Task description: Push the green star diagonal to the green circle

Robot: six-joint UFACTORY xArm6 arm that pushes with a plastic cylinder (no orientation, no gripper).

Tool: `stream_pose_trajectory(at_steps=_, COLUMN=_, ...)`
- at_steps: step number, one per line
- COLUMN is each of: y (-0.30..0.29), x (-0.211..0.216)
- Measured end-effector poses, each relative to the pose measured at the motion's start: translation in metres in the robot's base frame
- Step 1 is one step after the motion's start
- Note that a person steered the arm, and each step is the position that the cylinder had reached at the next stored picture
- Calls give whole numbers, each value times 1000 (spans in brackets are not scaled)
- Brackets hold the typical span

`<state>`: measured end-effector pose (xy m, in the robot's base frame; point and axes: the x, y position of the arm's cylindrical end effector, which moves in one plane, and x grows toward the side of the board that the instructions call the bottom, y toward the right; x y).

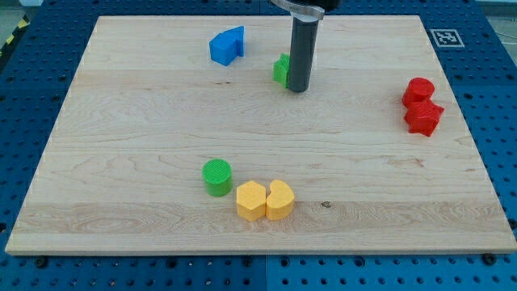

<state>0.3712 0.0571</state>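
Note:
The green star (280, 70) lies near the view's top centre, mostly hidden behind the rod. My tip (298, 89) rests on the board right against the star's right side. The green circle (216, 177) stands at the lower middle, far below and left of the star.
Two blue blocks (226, 46) sit together left of the star at the top. A yellow hexagon (251, 200) and a yellow heart (279, 200) touch each other just right of the green circle. Two red blocks (422, 106) sit by the board's right edge.

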Motion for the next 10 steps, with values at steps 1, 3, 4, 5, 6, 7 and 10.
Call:
stream_pose_trajectory(at_steps=1, y=-17, x=25)
stream_pose_trajectory(at_steps=3, y=-48, x=6)
stream_pose_trajectory(at_steps=4, y=-48, x=5)
stream_pose_trajectory(at_steps=5, y=-46, x=-3)
stream_pose_trajectory(at_steps=6, y=-29, x=-14)
stream_pose_trajectory(at_steps=7, y=-19, x=-15)
stream_pose_trajectory(at_steps=10, y=2, x=-33)
